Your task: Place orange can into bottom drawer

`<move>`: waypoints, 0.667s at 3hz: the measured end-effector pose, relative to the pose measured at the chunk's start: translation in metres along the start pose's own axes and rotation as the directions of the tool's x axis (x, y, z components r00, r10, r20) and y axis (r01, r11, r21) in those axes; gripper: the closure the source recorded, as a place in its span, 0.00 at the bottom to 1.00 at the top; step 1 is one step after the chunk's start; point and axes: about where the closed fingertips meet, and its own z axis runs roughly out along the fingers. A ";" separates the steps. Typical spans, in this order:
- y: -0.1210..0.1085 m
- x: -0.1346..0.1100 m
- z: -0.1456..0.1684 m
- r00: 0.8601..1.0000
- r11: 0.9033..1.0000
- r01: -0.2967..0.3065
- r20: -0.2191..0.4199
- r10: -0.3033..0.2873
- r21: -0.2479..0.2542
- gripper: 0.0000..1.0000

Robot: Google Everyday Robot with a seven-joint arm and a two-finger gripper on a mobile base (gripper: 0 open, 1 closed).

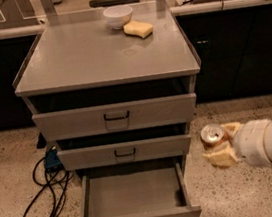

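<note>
**Speckled floor [12, 163], can [213, 135] held right of cabinet [104, 59]**

On the floor the grey cabinet has its bottom drawer [133, 195] pulled out toward the near side. The gripper [225, 144] is right of the cabinet, level with the middle drawer [124, 152]. Its fingers are clamped on the can (silver top up), which is well clear of the bottom drawer. A bowl [118, 17] and a sponge [138, 29] sit far back on top.

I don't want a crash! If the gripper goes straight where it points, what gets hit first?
The gripper, shut on the orange can right of the cabinet, points left. Probably the right end of the middle drawer comes first, though depth is unclear.
</note>
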 end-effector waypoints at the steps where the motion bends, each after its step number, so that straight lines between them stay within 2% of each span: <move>1: 0.013 0.019 0.009 0.999 1.000 -0.004 -0.042 0.004 -0.020 1.00; 2: 0.013 0.018 0.008 0.999 1.000 -0.004 -0.041 0.004 -0.020 1.00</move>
